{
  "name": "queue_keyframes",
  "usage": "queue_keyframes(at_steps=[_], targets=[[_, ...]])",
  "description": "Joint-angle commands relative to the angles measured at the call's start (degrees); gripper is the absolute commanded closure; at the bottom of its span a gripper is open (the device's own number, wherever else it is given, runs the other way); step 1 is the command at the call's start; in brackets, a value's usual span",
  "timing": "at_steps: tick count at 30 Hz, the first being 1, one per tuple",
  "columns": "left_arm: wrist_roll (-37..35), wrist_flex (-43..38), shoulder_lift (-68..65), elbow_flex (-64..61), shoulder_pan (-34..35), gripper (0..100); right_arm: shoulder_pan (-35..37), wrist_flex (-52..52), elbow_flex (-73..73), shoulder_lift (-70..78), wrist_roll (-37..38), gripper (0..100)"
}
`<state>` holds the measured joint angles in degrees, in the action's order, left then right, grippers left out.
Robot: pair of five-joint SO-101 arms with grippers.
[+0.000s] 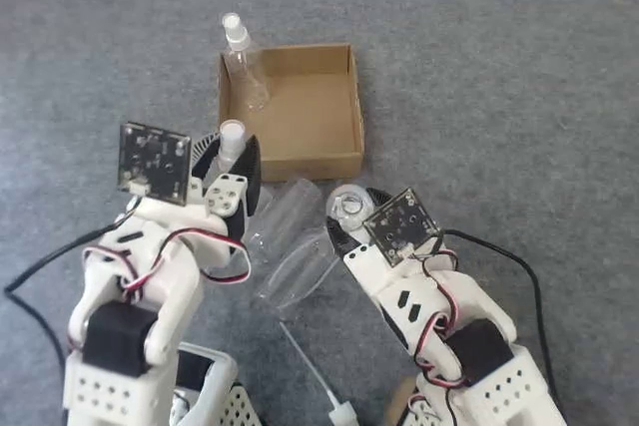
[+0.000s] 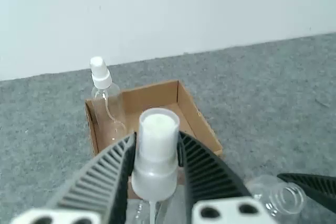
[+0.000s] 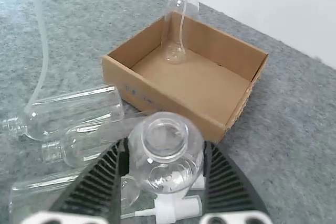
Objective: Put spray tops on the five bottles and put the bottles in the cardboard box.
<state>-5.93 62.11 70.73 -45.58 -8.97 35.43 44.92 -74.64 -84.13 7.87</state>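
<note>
Grey felt covered the counter (image 1: 519, 97) below a plain white wall (image 2: 157, 9) as two arms worked at capping bottles. At left, the left tool (image 2: 156, 148) was clamped on a white spray top (image 2: 157, 127), held upright above the counter's middle with its thin dip tube (image 3: 41, 51) hanging below. That top looked light and rigid, its tube limp and easily bent, so the collar was judged the safest place to pinch.

Toward the far edge, at the middle, sat the cardboard box (image 1: 310, 164), open-topped and holding one capped bottle (image 1: 245, 62), which stood in its far left corner; the rest of its floor was bare.

Between the arms, loose bottles (image 1: 298, 268) lay on their sides, uncapped. Clear, thin-walled and evidently empty, they would probably weigh little, roll readily and slip or dent under a hard squeeze; a grip across the body below the shoulder seemed best.

At right, the right tool (image 3: 163, 169) gripped an open bottle (image 3: 164, 140) by its body, neck upward, just in front of the box. A spare spray top (image 1: 342, 412) rested near the counter's near edge.
</note>
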Motion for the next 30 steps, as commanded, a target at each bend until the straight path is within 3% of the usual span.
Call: queue_keyframes(at_steps=[1,6,16,23,30], targets=[[-1.23,-2.64,4.22,0.40,0.09,99,0.75,-1.19,0.26,1.10,1.14,97.2],[-4.84,-3.08,7.91,0.75,-0.18,99,0.84,-1.19,0.26,1.10,1.14,97.2],[-10.29,-11.34,11.08,0.57,-0.70,99,0.48,-0.57,0.53,1.10,1.23,97.2],[-9.85,-18.90,10.99,0.75,-8.70,99,0.48,1.89,1.93,1.10,1.23,97.2],[-9.93,-19.96,11.08,0.48,-15.03,99,0.48,1.45,1.58,1.10,1.05,97.2]])
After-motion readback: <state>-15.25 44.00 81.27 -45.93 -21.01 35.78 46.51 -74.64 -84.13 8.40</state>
